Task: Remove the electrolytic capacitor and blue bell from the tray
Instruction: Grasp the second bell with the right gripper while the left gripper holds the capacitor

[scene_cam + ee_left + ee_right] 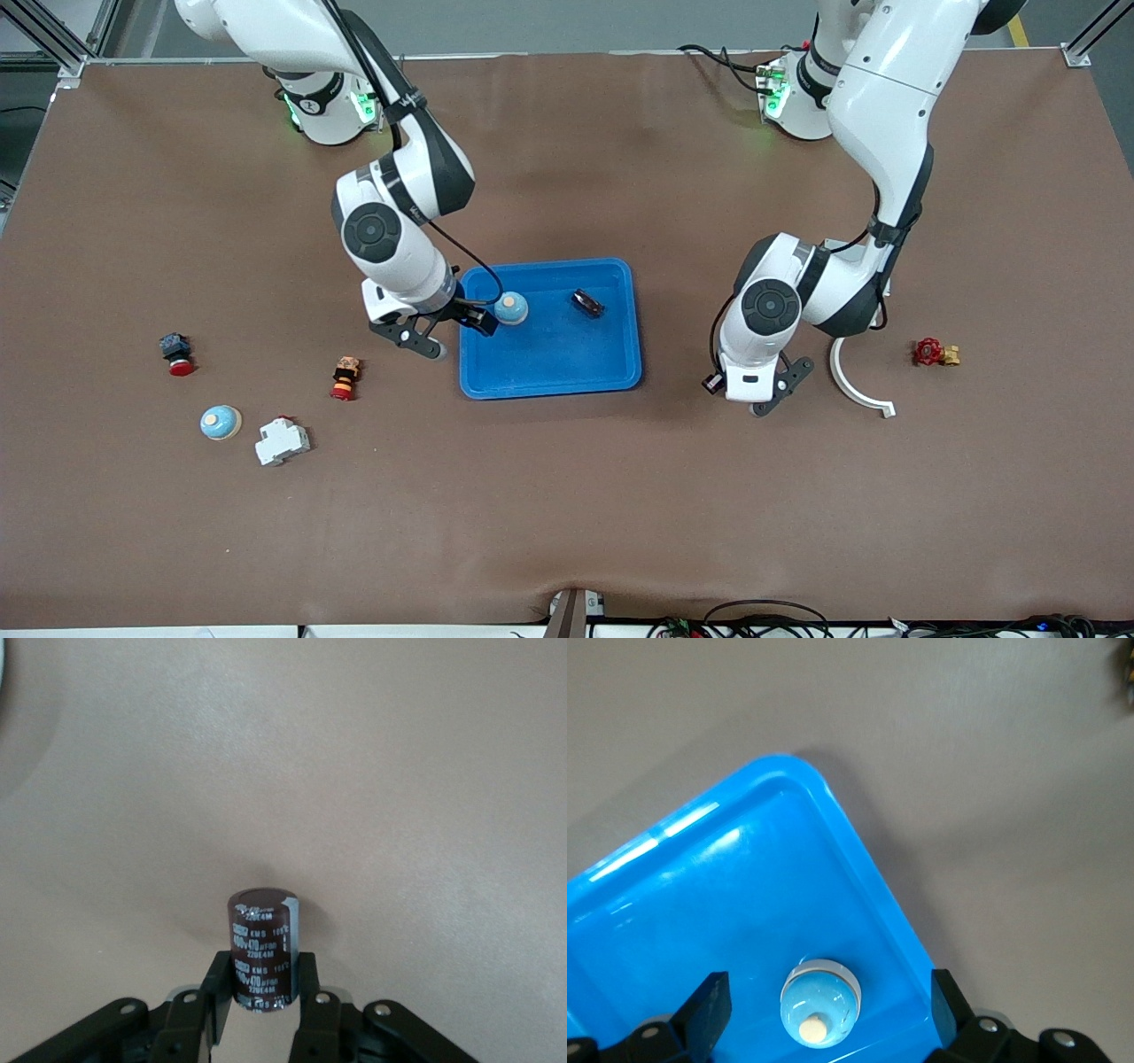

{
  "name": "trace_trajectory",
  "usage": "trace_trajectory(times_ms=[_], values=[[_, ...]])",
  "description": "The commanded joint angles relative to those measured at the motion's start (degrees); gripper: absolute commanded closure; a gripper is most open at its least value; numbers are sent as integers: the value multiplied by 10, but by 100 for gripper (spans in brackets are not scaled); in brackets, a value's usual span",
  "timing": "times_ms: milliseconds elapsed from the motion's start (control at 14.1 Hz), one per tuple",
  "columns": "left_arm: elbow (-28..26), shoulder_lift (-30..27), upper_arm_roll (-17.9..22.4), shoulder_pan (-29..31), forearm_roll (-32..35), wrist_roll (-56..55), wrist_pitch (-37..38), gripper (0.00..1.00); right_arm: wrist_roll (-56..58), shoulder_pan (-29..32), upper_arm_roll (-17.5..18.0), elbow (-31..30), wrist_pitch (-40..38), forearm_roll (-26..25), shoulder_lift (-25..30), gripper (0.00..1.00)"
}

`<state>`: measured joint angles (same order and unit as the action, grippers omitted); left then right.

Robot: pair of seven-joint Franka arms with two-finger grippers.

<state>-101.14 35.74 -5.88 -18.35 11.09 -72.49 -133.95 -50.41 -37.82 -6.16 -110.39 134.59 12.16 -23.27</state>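
A blue tray (pixel 554 368) lies mid-table. A light-blue bell (pixel 511 307) with a cream button stands in it, by the wall toward the right arm's end; it also shows in the right wrist view (pixel 820 1000). My right gripper (pixel 490 319) (pixel 828 997) is open, with one finger on each side of this bell and not touching it. A dark capacitor (pixel 587 303) lies in the tray. My left gripper (pixel 725 386) (pixel 263 981) is shut on a second brown capacitor (pixel 712 383) (pixel 261 948), low over bare table beside the tray, toward the left arm's end.
A second bell (pixel 220 422), a white breaker (pixel 282 440), an orange-and-red part (pixel 345 377) and a red push button (pixel 177 353) lie toward the right arm's end. A white curved piece (pixel 840 380) and a red valve (pixel 935 353) lie toward the left arm's end.
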Motion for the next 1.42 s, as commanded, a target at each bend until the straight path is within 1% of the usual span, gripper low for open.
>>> trace_trajectory(times_ms=[0, 425, 496, 708, 850, 1133, 1204, 1275, 1346], values=[[-2, -18, -1, 4, 2, 0, 22, 100, -50, -33, -7, -12, 28, -11, -13, 0], [-7, -26, 4, 8, 9, 9, 26, 100, -101, -72, -7, -12, 100, -13, -70, 0], [-7, -30, 5, 12, 9, 29, 41, 100, -101, -74, -7, -12, 107, -13, -77, 0], [-12, -41, 5, 47, 10, 80, 58, 100, -102, -81, -7, -13, 115, -13, -92, 0], [-13, -42, 5, 59, 10, 103, 60, 100, -102, -85, -7, -13, 117, -13, -99, 0], [-17, -38, 5, 96, 10, 155, 60, 100, -102, -86, -7, -12, 120, -13, -100, 0], [-17, -34, 5, 103, 10, 168, 60, 100, -102, -86, -6, -12, 120, -13, -100, 3], [-17, -29, 5, 106, 10, 170, 59, 100, -102, -86, -6, -12, 120, -13, -100, 32], [-17, -24, 5, 106, 10, 169, 59, 100, -102, -88, -6, -12, 120, -13, -100, 79]])
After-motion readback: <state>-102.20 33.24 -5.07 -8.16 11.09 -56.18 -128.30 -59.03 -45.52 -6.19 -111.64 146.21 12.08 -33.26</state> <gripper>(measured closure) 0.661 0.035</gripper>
